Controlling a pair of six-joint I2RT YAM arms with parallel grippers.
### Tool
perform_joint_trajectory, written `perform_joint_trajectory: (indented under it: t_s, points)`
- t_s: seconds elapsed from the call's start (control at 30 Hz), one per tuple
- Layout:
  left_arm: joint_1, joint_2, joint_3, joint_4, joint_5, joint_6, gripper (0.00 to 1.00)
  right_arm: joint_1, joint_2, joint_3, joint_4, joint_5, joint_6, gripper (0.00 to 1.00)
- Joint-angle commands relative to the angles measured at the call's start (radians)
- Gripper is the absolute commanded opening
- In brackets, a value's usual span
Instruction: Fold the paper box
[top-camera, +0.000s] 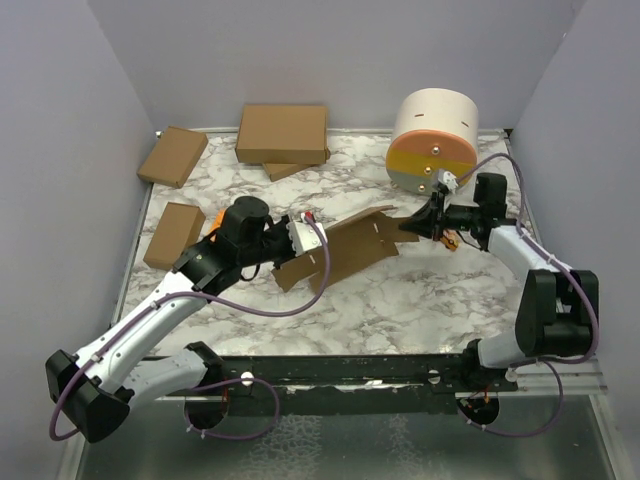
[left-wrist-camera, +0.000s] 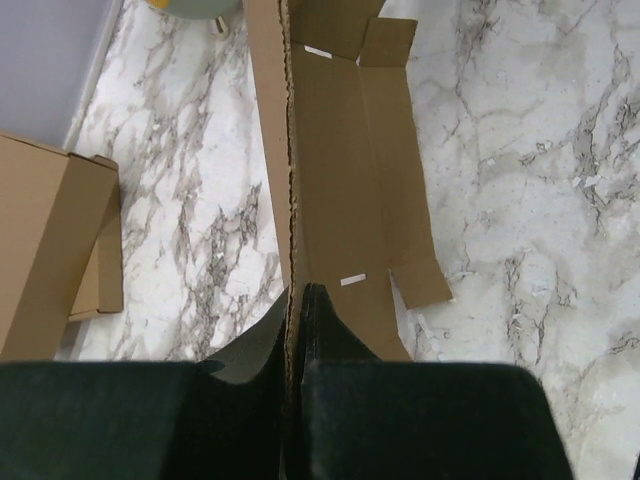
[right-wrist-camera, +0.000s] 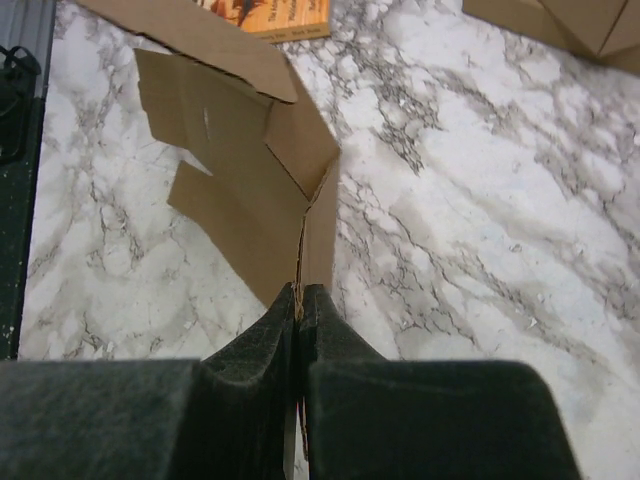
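Paper box: a brown die-cut sheet, partly creased, is held mid-table between the two claws, with one long panel raised off the surface. Left gripper is clamped on the sheet's left end, its jaws pinching the raised panel's free cut edge. Right gripper is clamped on the opposite end, tight on a folded flap.

Surface: white marble-patterned table top, with pale lilac walls around it. Closed brown cartons sit at rear left. A cream cylinder with an orange band sits at rear right. The print on the orange booklet is unreadable.
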Motion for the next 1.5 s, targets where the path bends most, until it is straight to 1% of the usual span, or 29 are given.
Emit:
perform_joint_trajectory:
  t_s: [0.0, 0.13, 0.33, 0.47, 0.63, 0.9, 0.97, 1.0, 1.07, 1.1, 1.2, 1.3, 1.37, 1.47]
  points:
    - [-0.005, 0.021, 0.068, -0.014, 0.040, 0.038, 0.00, 0.005, -0.113, -0.039, 0.063, -0.121, -0.061, 0.01]
    - [-0.005, 0.053, 0.110, -0.021, 0.059, 0.048, 0.00, 0.005, -0.140, -0.063, 0.087, -0.136, -0.066, 0.01]
    - [-0.004, 0.115, 0.168, -0.072, 0.119, 0.049, 0.00, 0.009, -0.094, -0.084, 0.121, -0.060, -0.058, 0.01]
    - [-0.004, 0.135, 0.167, -0.104, 0.130, 0.036, 0.00, 0.009, -0.054, -0.083, 0.136, -0.018, -0.039, 0.01]
    - [-0.003, 0.137, 0.144, -0.095, 0.135, 0.007, 0.00, 0.009, -0.040, -0.090, 0.143, 0.001, -0.038, 0.02]
    - [0.003, 0.201, 0.166, -0.076, 0.141, -0.042, 0.00, 0.010, -0.022, -0.119, 0.182, -0.006, -0.030, 0.05]
    - [0.011, 0.220, 0.177, -0.073, 0.124, -0.059, 0.00, 0.011, -0.003, -0.109, 0.183, 0.015, -0.004, 0.08]
    - [0.019, 0.229, 0.185, -0.068, 0.109, -0.075, 0.00, 0.012, 0.005, -0.101, 0.182, 0.041, 0.014, 0.11]
    - [0.063, 0.246, 0.197, -0.062, 0.091, -0.132, 0.00, 0.012, 0.019, -0.070, 0.146, 0.103, 0.029, 0.25]
    - [0.092, 0.255, 0.207, -0.061, 0.102, -0.159, 0.00, 0.012, 0.024, -0.045, 0.112, 0.123, 0.027, 0.34]
    - [0.198, 0.260, 0.216, -0.046, 0.175, -0.252, 0.00, 0.005, 0.016, 0.035, -0.019, 0.107, 0.008, 0.58]
    - [0.270, 0.237, 0.178, -0.009, 0.250, -0.305, 0.00, -0.003, -0.041, 0.040, -0.045, 0.080, -0.004, 0.78]
    - [0.289, 0.211, 0.132, 0.025, 0.251, -0.346, 0.00, -0.005, -0.082, 0.021, -0.050, 0.064, -0.036, 0.85]
    - [0.309, 0.185, 0.077, 0.053, 0.240, -0.408, 0.00, -0.007, -0.105, -0.011, -0.065, 0.018, -0.090, 0.90]
